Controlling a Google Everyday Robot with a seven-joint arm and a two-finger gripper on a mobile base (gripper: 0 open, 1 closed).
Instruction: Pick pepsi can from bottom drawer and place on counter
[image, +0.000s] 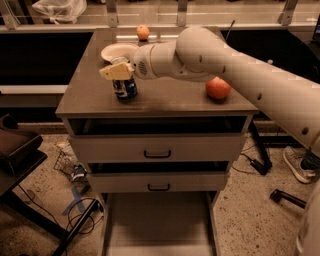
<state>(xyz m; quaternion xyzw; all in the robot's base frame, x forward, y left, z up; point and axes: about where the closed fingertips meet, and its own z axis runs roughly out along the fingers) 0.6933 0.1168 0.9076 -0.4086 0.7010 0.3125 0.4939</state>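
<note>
The pepsi can (125, 89) stands upright on the counter (165, 95), left of the middle and near its front edge. My gripper (118, 71) is at the top of the can, its pale fingers (115, 72) around the can's upper part. The white arm reaches in from the right across the counter. The bottom drawer (157, 225) is pulled open below, its light floor bare.
A white bowl (119, 51) sits just behind the can. A small orange (143, 32) is at the counter's back, a red apple (218, 88) at its right. Two upper drawers with black handles (157, 154) are closed. Cables and clutter lie on the floor at left.
</note>
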